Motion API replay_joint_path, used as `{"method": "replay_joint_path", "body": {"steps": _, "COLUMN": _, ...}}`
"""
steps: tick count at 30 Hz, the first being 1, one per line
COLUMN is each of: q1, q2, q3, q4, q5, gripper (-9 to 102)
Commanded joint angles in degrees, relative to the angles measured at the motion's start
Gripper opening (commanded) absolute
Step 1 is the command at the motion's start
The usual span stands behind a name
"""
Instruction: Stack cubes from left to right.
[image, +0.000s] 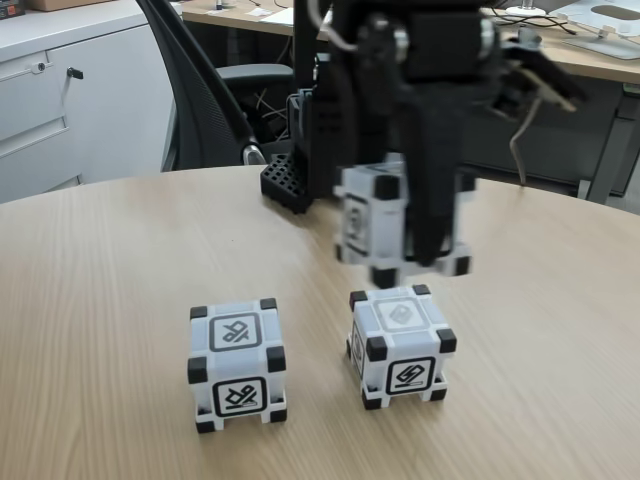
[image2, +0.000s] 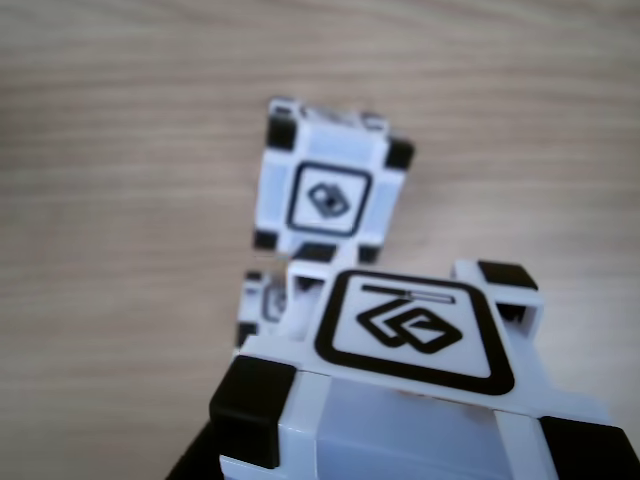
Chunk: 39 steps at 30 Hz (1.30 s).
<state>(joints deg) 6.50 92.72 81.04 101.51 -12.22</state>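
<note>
In the fixed view, two cubes stand side by side on the wooden table (image: 100, 300): the left cube (image: 237, 365) and the right cube (image: 400, 345). My black gripper (image: 408, 245) is shut on a third cube (image: 372, 220), which hangs blurred in the air just above and slightly behind the right cube, apart from it. In the other view the held cube (image2: 400, 340) fills the lower part of the picture. A cube on the table (image2: 325, 190) lies beyond it. A sliver of another cube (image2: 258, 305) peeks out at the held cube's left edge.
A black office chair (image: 215, 100) stands behind the table's far edge, and the arm's black base (image: 295, 175) stands on the table at that edge. White cabinets (image: 70, 90) are at the left, and a desk (image: 560, 40) runs along the back. Bare wood lies around the cubes.
</note>
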Motion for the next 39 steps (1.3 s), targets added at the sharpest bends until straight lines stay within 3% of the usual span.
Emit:
{"method": "replay_joint_path", "body": {"steps": 1, "q1": 4.0, "q2": 3.6, "q3": -0.3, "q4": 0.2, "q5": -1.8, "gripper": 0}}
{"method": "replay_joint_path", "body": {"steps": 21, "q1": 20.0, "q2": 2.5, "q3": -0.1, "q4": -0.8, "q5": -8.9, "gripper": 0}}
{"method": "replay_joint_path", "body": {"steps": 39, "q1": 20.6, "q2": -5.2, "q3": -1.1, "q4": -0.9, "q5": -9.9, "gripper": 0}}
